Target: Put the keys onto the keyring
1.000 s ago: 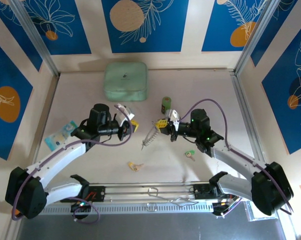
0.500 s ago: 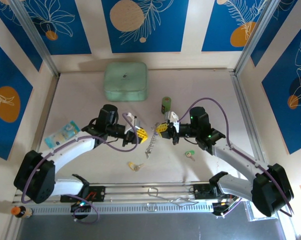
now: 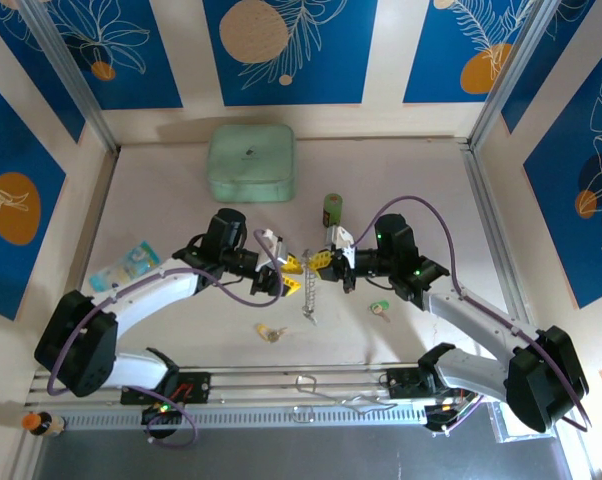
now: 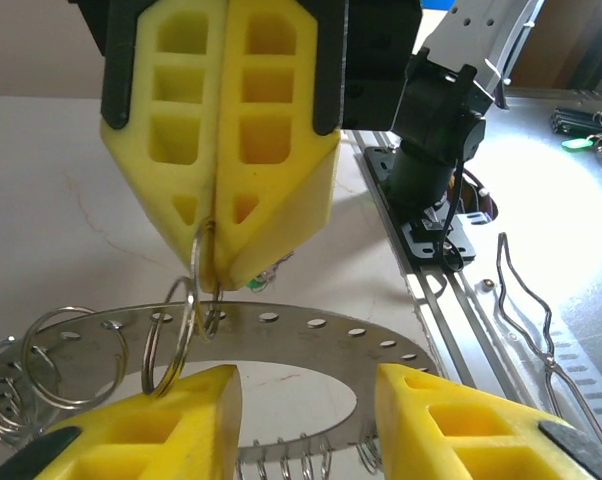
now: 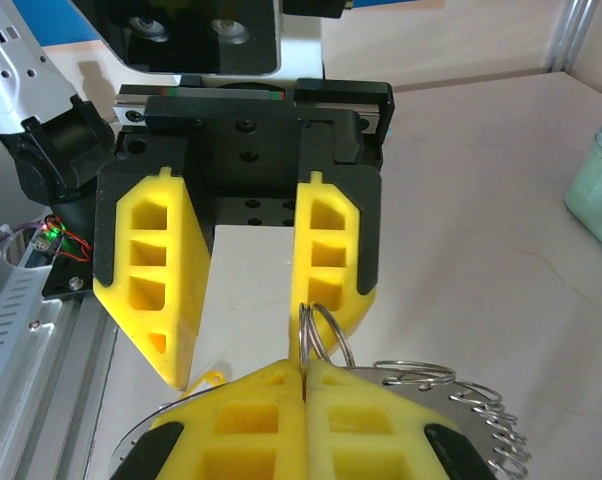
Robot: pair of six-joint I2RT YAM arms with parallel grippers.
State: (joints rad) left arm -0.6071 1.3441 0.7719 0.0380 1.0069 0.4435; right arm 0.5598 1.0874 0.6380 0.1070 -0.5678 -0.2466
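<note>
Keyring [image 3: 309,298], a thin silvery metal hoop strung with small wire loops, hangs over the surface [image 3: 161,195] from the right pincer [image 3: 322,262], whose yellow foam fingers are pressed together on one loop. The left pincer [image 3: 288,270] has swung in from well left of the keyring and has spread its fingers either side of the hoop; contact is unclear. The hoop went from slanted to hanging straight. This is likely a second hold coming. No key is held, so threading has not started.

Nearer the bases than the keyring lies a small yellow-headed metal key [image 3: 270,332], loose. Right of the keyring is a green-headed key [image 3: 381,308]. Beyond the keyring stands a small upright green cylinder [image 3: 333,209], then a mint-green square box [image 3: 251,162]. Nothing blocks the keys, but both pincers are busy at the hoop.
</note>
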